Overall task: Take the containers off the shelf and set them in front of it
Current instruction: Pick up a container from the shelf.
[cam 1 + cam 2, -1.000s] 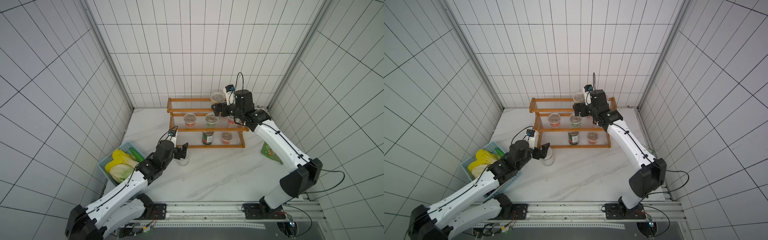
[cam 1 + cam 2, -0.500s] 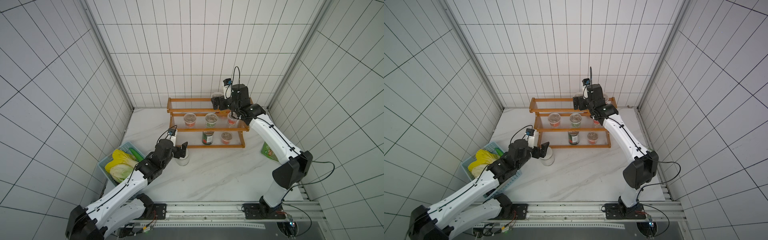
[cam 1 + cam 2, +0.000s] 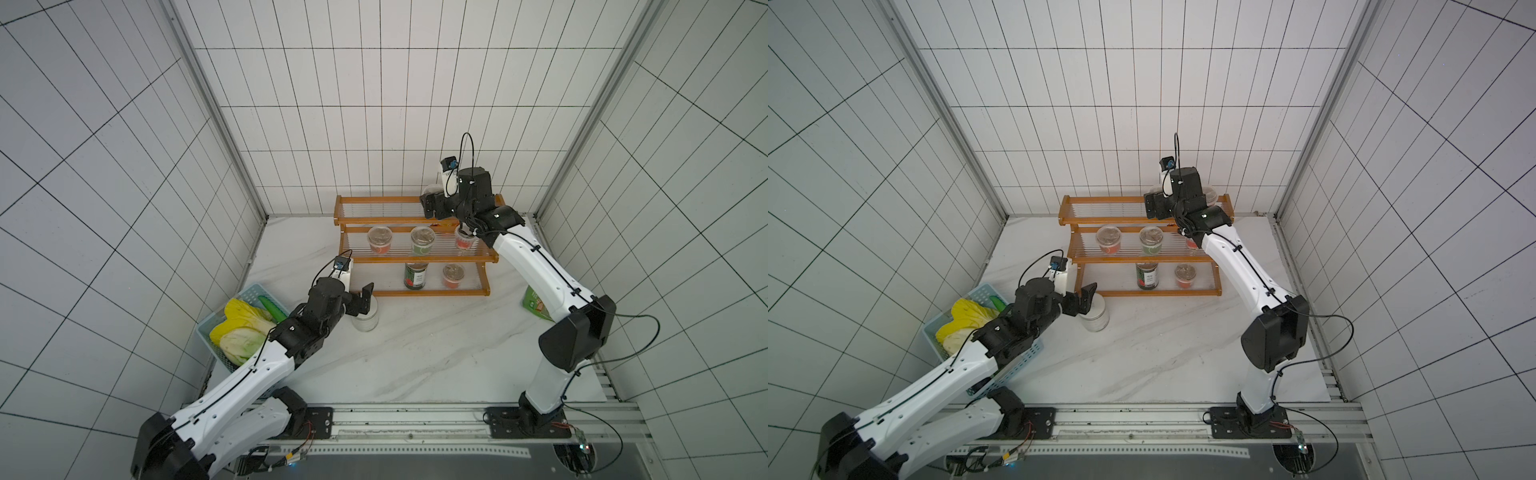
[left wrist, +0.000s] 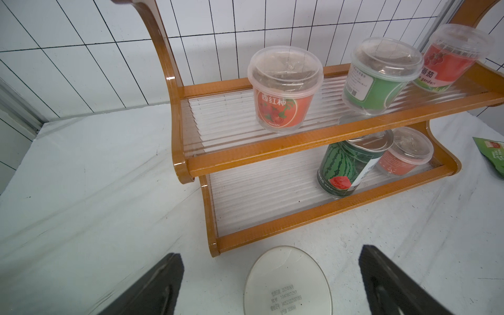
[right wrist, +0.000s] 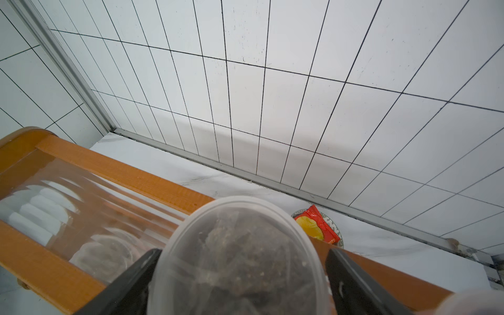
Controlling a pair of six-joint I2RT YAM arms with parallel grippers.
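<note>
Left gripper (image 4: 270, 252): released, jaws wide apart, at the jar (image 4: 286, 281). The jar stands upright on the table (image 3: 415, 353), just in front of the shelf (image 3: 415, 293) near its left end. In the left wrist view the fingers (image 4: 152, 286) flank the white lid with a clear gap on each side, no contact visible.

Right gripper (image 5: 242, 253): up at the top tier, jaws straddling the top cup (image 5: 234, 275), which is clear with dark contents. That cup sits on the top tier's slats. The fingers are close to the lid rim; can't tell whether they are clamping or just alongside.

Second top cup (image 3: 1210, 194): also on the top tier, just right of the right arm in a top view, mostly hidden.

Middle tier, left to right: left red cup (image 3: 379, 242), green cup (image 3: 422, 241), right red cup (image 3: 463, 244), the last partly under the right arm.

Bottom tier: can (image 3: 415, 277), with the low red cup (image 3: 452, 276) just to its right. All upright.

Off-task: a basket (image 3: 252, 289) of vegetables sits at the table's left edge beside the left arm. A green packet (image 3: 534, 305) lies on the table right of the shelf, partly behind the right arm.
</note>
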